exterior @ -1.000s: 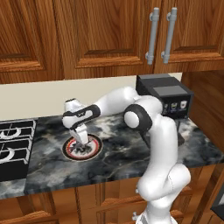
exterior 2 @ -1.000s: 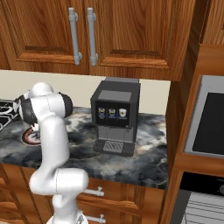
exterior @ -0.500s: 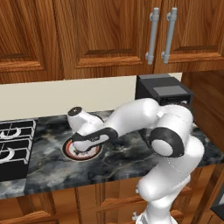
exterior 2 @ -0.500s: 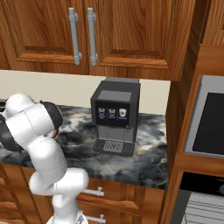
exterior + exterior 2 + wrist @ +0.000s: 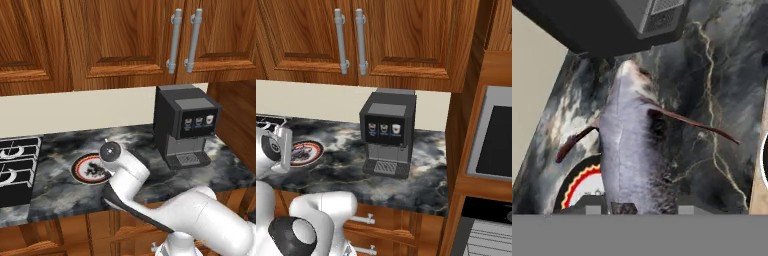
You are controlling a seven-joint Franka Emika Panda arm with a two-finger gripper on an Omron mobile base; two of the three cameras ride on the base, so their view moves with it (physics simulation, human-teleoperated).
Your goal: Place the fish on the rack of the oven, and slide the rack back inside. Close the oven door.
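Fish (image 5: 629,150) held lengthwise between narrowed jaws of gripper (image 5: 632,207), lifted above orange-rimmed plate (image 5: 85,169) on dark marble counter (image 5: 60,195), near coffee machine (image 5: 186,125).

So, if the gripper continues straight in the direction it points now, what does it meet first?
Most likely the coffee machine. In the hand view the fish, held in the gripper, extends toward the machine's dark base. Depth is unclear, so the marble counter could come first.

A round orange-rimmed plate (image 5: 89,169) lies on the dark marbled tabletop (image 5: 65,192). A black coffee machine (image 5: 186,127) stands at the plate's 3 o'clock, a black stove (image 5: 16,165) at its 9 o'clock. Wooden cabinets (image 5: 120,42) with silver handles (image 5: 174,41) hang at 12 o'clock.
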